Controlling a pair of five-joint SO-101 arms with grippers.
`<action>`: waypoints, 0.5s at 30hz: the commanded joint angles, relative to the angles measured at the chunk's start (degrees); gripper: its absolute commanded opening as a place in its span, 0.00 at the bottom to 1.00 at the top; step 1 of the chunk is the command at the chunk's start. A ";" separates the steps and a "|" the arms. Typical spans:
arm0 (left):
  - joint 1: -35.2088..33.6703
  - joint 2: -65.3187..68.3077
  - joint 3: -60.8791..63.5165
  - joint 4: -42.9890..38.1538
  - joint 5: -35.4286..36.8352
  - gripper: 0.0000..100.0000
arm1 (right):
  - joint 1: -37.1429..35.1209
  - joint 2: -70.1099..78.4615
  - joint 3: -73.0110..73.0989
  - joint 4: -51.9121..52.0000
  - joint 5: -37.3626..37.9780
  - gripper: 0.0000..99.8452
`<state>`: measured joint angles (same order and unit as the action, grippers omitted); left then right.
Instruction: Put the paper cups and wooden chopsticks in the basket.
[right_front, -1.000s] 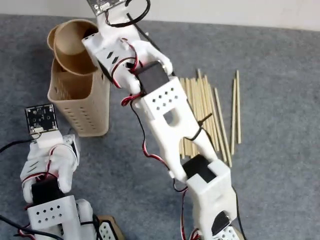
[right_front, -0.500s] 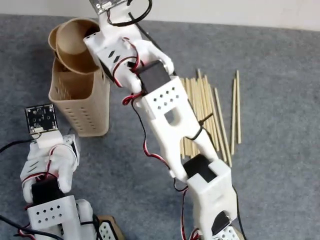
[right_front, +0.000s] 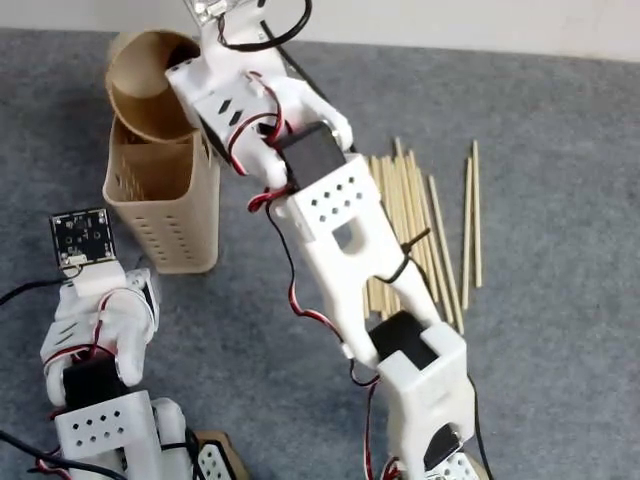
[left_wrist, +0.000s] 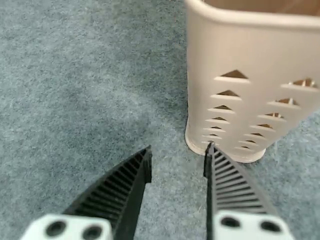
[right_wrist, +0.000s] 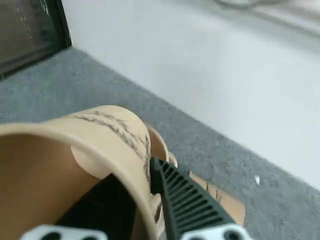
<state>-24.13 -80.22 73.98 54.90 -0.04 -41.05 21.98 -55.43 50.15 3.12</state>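
Right gripper (right_wrist: 144, 172) shifted farther, clamping paper cup (right_front: 148, 82)

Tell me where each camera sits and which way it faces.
High view: fixed above the carpeted table, looking down on the basket, paper cup and chopsticks; the right arm and left arm show.
Left wrist view: low, facing the basket's side wall; the open left gripper shows.
Right wrist view: raised, facing the white wall beyond the paper cup; the right gripper grips the paper cup.
Shared: high and left wrist views, the basket; high and right wrist views, the paper cup.
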 joint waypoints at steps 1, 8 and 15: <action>1.10 -0.75 -0.31 -1.05 0.09 0.20 | 1.10 0.48 3.82 -6.11 -0.26 0.01; 1.10 -0.75 -0.31 -1.05 0.09 0.20 | 1.89 3.21 3.74 -1.80 -0.18 0.04; 1.10 -0.75 -0.31 -0.97 0.09 0.20 | 1.27 3.21 -3.03 1.27 -0.70 0.16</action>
<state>-24.13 -80.22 73.98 54.90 -0.04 -40.18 26.02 -52.35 51.30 3.12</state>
